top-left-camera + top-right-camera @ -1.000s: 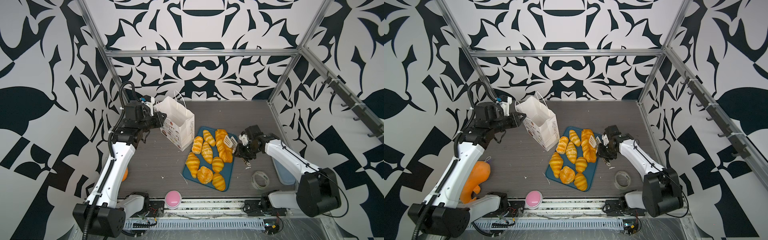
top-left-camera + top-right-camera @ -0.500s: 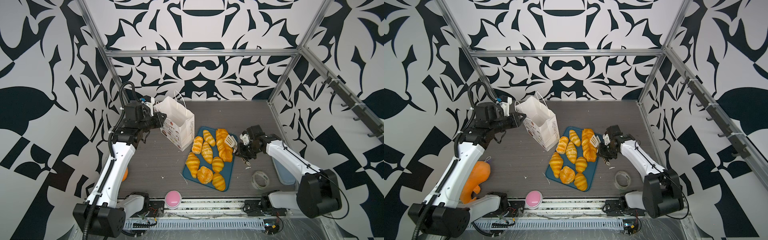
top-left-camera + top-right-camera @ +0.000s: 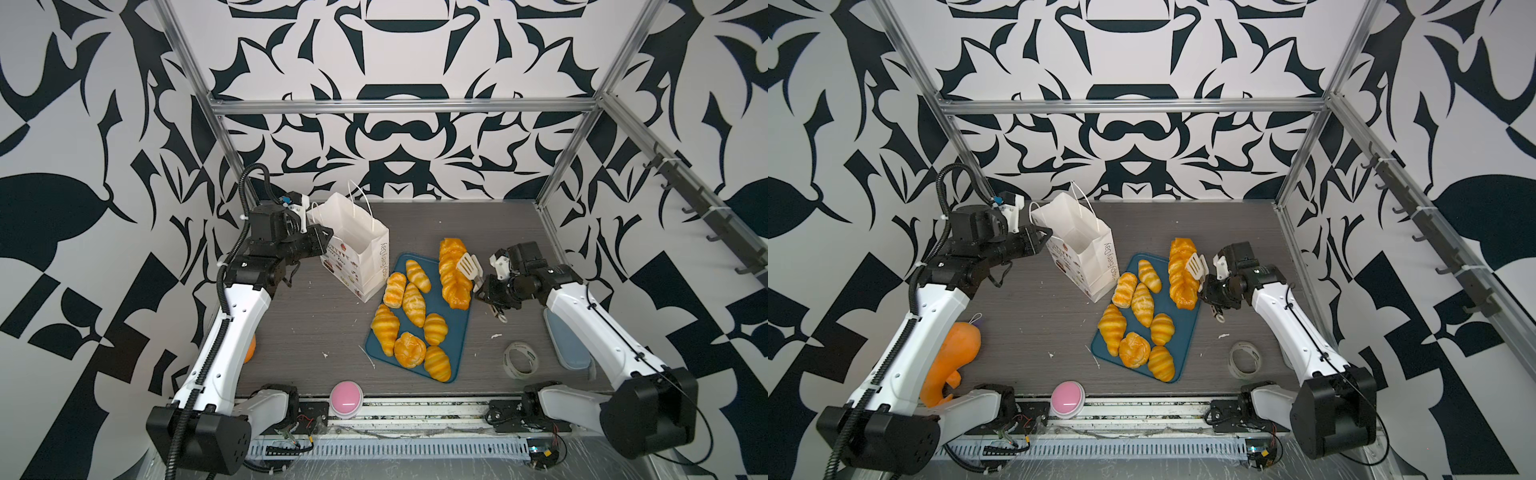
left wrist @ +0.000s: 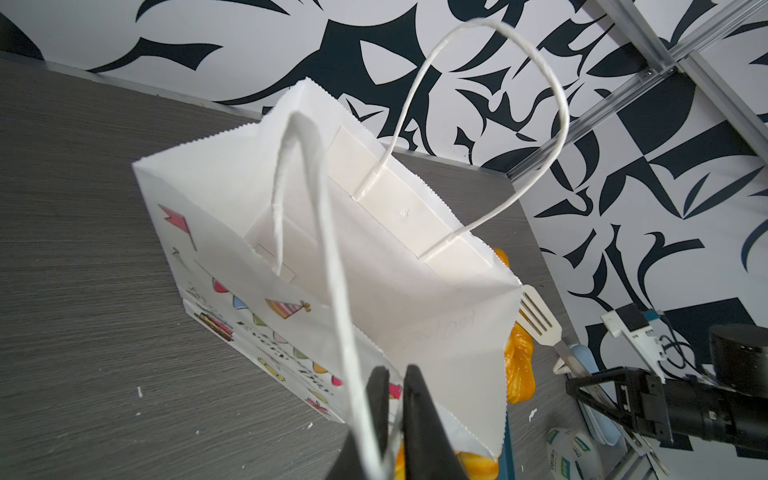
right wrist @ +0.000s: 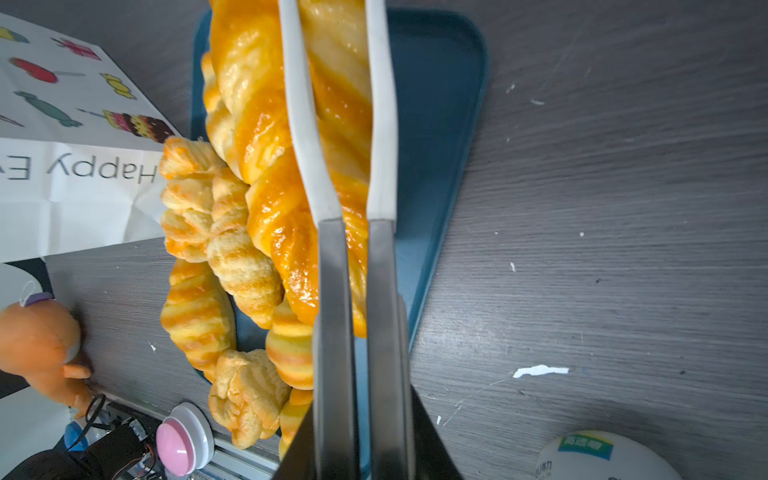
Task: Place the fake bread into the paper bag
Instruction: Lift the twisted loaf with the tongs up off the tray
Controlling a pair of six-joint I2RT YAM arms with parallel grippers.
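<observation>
The white paper bag [image 3: 361, 249] [image 3: 1084, 249] stands open at the back left, tilted. My left gripper [image 3: 327, 242] [image 4: 394, 386] is shut on its near rim beside a cord handle. The fake bread lies on a blue tray [image 3: 457, 345], all but a long braided loaf [image 3: 453, 270] [image 5: 266, 145] lifted off it: several croissants [image 3: 386, 328] and a round bun [image 3: 409, 349]. My right gripper [image 3: 485, 289] [image 5: 361, 415] is shut on white-tipped tongs [image 3: 469, 266] [image 5: 332, 270]. The tong arms run over the loaf. Their tips are out of the right wrist view, but they hold the loaf.
A pink button [image 3: 345, 395] sits at the front edge. A tape roll [image 3: 519, 359] and a blue-lidded box [image 3: 567, 345] lie under the right arm. An orange plush toy [image 3: 951, 353] rests by the left arm's base. Metal frame posts bound the table.
The right gripper has squeezed the tongs narrower, and the tong head has risen together with the loaf. The left arm and bag have not moved.
</observation>
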